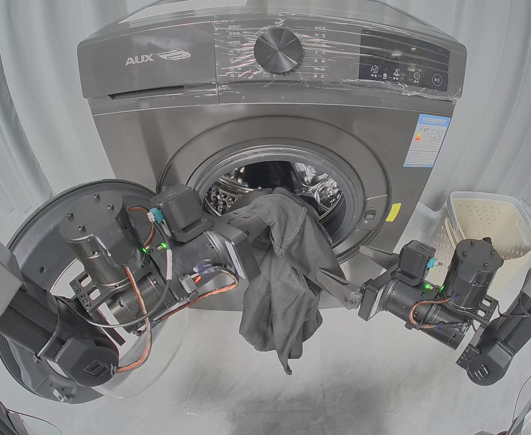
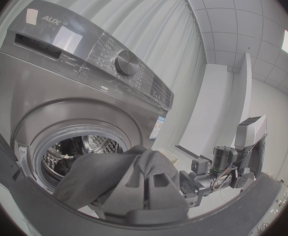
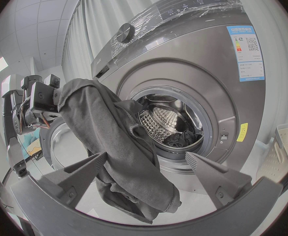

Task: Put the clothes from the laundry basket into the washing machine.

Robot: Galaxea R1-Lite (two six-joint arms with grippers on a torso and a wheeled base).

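White curtains (image 1: 519, 92) are hanging behind the washer (image 1: 156, 134), which is standing on a pale floor (image 1: 368, 382) with its door (image 1: 35, 243) swung wide on the left and a basket (image 1: 489, 219) sitting at its right. A grey garment (image 1: 283, 297) is hanging at the drum's mouth from the left gripper (image 2: 146, 184), whose jaws are clenching it; most of it is dangling outside. The right gripper (image 1: 342, 260) is hovering just beside the cloth, jaws spread. Unloading is under way, I judge: next, the trailing cloth is needing a grip from the right jaws before release. Dark laundry (image 3: 183, 138) is lying in the drum.
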